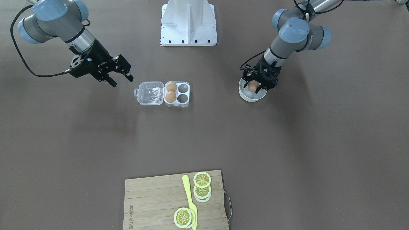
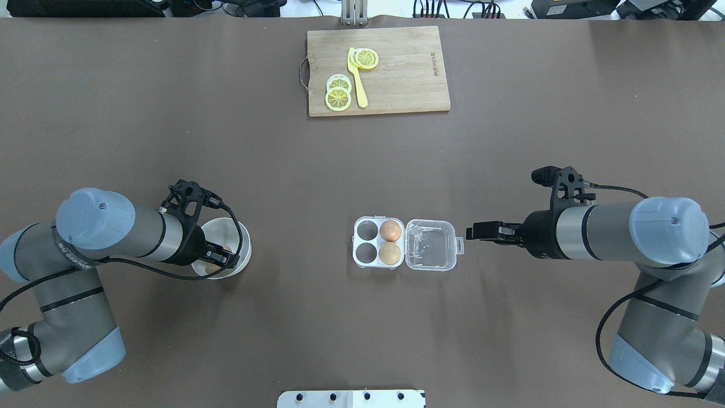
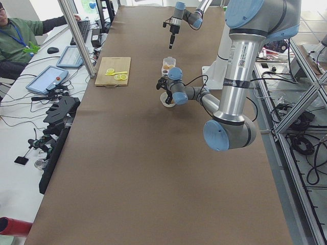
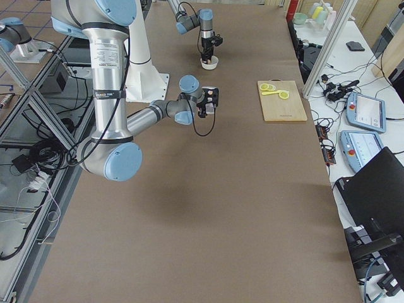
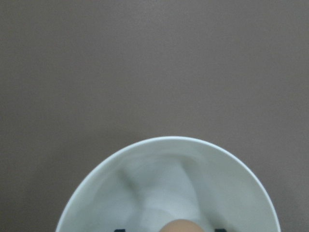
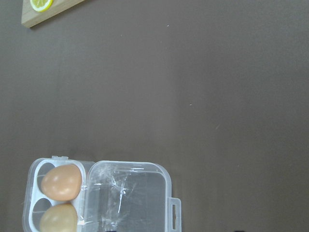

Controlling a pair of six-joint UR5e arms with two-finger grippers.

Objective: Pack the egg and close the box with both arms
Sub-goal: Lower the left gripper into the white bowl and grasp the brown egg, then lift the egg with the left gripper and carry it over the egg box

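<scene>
The clear egg box [image 1: 163, 93] lies open mid-table, its lid flat toward my right arm; it also shows in the overhead view [image 2: 430, 245] and the right wrist view [image 6: 130, 193]. Two brown eggs [image 1: 171, 86] [image 1: 170, 96] fill the cups beside the lid; the other two cups are empty. My left gripper [image 1: 255, 85] reaches down into the white bowl [image 1: 247, 97] with its fingers closing on a third egg [image 1: 253, 85], whose top shows in the left wrist view [image 5: 181, 225]. My right gripper [image 1: 121, 80] hangs open and empty beside the lid's tab, apart from it.
A wooden cutting board [image 1: 153, 204] with lemon slices [image 1: 202, 179] and a yellow knife [image 1: 189, 195] lies at the table's far side from the robot. The white central stand [image 1: 189, 22] sits between the arm bases. Operators' desks and gear line the side views.
</scene>
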